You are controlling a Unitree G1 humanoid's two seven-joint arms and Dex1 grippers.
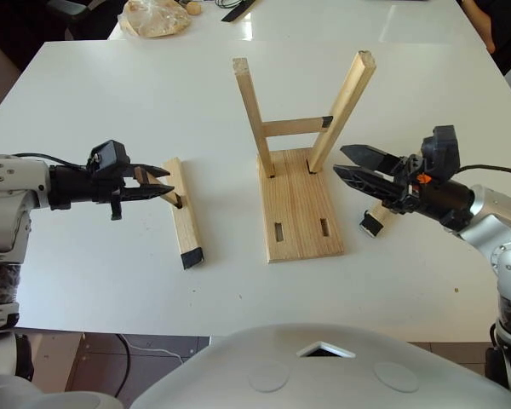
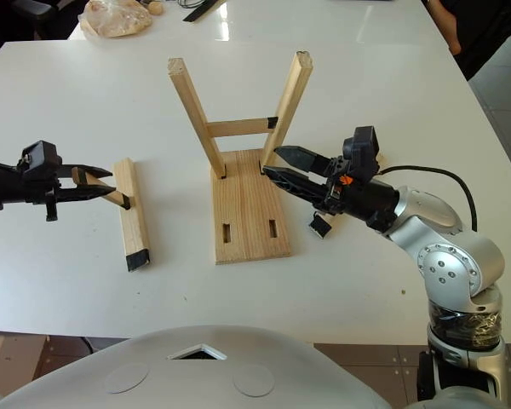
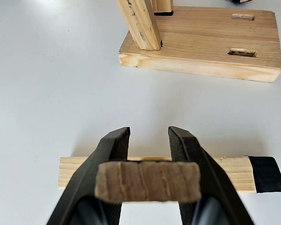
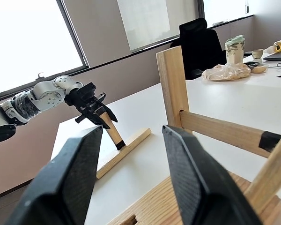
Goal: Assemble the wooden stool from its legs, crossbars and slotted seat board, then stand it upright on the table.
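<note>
Your left hand (image 1: 166, 184) is closed on a short bar (image 3: 147, 180). The bar sticks up, leaning, from a loose leg (image 1: 186, 223). That leg lies flat on the table (image 1: 85, 85), right under the hand. Its long side runs from far away back toward you, and its black end points at you.

Your right hand (image 1: 339, 159) is open and holds nothing. Its fingertips are well above the table. Another stick (image 1: 373, 221) with a black end lies under this hand, and most of it is hidden.

Between your two hands the seat board (image 1: 302, 213) lies flat. Its long side also runs from far to near. Two legs stand in the slots at its far end, the other leg (image 1: 254, 115) on the side toward your left hand. A cross bar (image 1: 294, 127) joins them. They point up and lean apart at the top. The two empty slots (image 1: 278, 231) are at the near end.

It looks to me like the job is about half done. The loose leg pieces need to go into the empty slots. Then you turn the stool over so it stands on its legs.
</note>
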